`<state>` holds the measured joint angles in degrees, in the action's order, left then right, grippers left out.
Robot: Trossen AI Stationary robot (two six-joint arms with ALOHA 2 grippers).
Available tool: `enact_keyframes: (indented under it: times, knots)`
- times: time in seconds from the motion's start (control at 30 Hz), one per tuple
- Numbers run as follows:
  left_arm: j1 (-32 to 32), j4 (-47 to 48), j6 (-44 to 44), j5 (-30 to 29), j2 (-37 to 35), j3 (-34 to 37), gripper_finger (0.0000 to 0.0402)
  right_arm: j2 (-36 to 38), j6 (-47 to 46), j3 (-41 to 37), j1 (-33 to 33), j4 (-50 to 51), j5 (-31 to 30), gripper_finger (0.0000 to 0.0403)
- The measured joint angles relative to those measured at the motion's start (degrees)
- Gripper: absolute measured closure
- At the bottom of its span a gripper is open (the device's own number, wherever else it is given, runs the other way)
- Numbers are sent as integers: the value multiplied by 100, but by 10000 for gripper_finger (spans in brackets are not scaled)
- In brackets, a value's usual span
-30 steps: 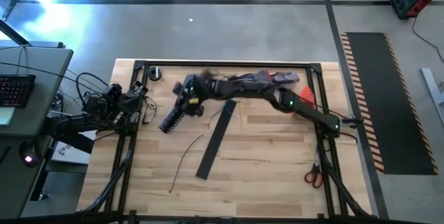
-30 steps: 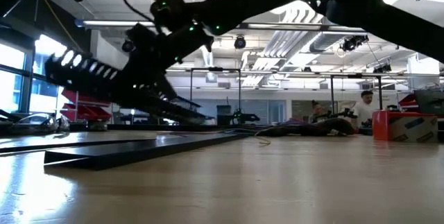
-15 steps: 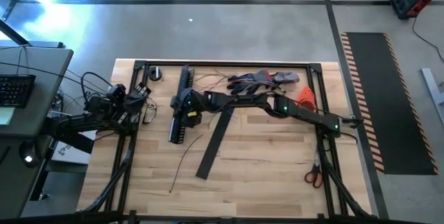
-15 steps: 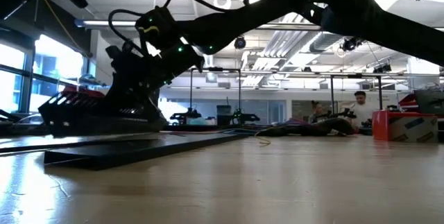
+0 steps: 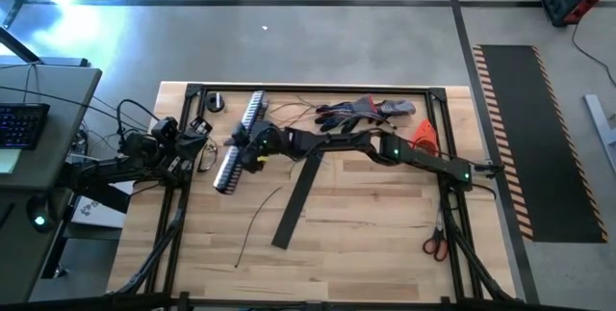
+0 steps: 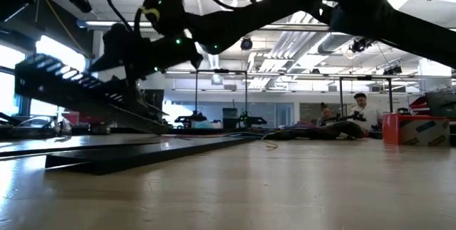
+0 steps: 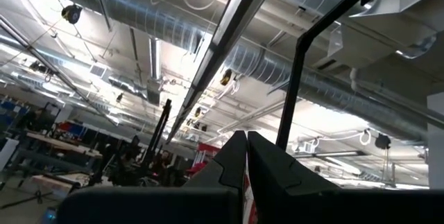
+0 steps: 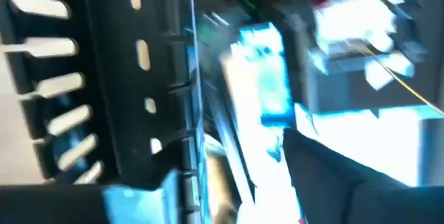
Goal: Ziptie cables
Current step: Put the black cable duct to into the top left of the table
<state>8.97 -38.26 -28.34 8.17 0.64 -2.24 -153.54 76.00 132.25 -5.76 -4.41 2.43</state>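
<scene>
The long black slotted bar (image 5: 240, 143) lies slantwise at the table's far left; in the low view the bar (image 6: 78, 91) tilts, one end raised. My right gripper (image 5: 258, 147) stands over the bar's middle, and in its wrist view my right gripper (image 8: 229, 161) is open, with the bar (image 8: 104, 78) beside one finger. The cables (image 5: 292, 109), thin loose wires, lie near the far edge. My left gripper (image 7: 246, 151) is shut on nothing, over the table's left part and pointing up at the ceiling. My right gripper has the bar's side wall (image 8: 184, 113) close beside one finger (image 8: 104, 203). The picture is blurred there, and I cannot tell whether the finger touches the wall. The fingers come at the bar from the right, nearly level, across its length.
A flat black strip (image 5: 298, 194) lies mid-table with a thin dark wire (image 5: 255, 217) beside it. Gloves (image 5: 366, 111) and an orange thing (image 5: 424, 134) sit at the far right, scissors (image 5: 434, 245) at the near right, and a small round thing (image 5: 215, 102) at the far left corner.
My right gripper has swung the slotted bar about over the table's far left. The bar slanted with its teeth dark, then ran near-to-far, and now slants with its pale teeth showing. Its far end has moved toward the far edge.
</scene>
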Motion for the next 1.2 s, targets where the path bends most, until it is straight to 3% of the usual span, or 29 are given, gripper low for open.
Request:
enact_keyframes:
  times: [0.1,0.23,0.47,0.73,0.9,1.03,1.2]
  knots:
    - [0,1,0,2,0,0,402,89,-151,2,85,-141,-768,153]
    - [0,0,0,6,0,0,402,217,-163,4,158,207,-650,116]
    - [0,18,0,6,0,0,402,215,-55,4,183,1463,-74,110]
    - [1,122,0,4,0,3,402,215,-814,4,153,1325,-381,105]
    - [0,118,0,4,0,4,402,215,-849,4,168,1267,-493,78]
    - [0,118,-1,4,0,4,402,215,-1017,4,236,1145,-987,57]
    - [1,118,-1,3,0,4,402,247,-1156,4,245,1196,-1123,73]
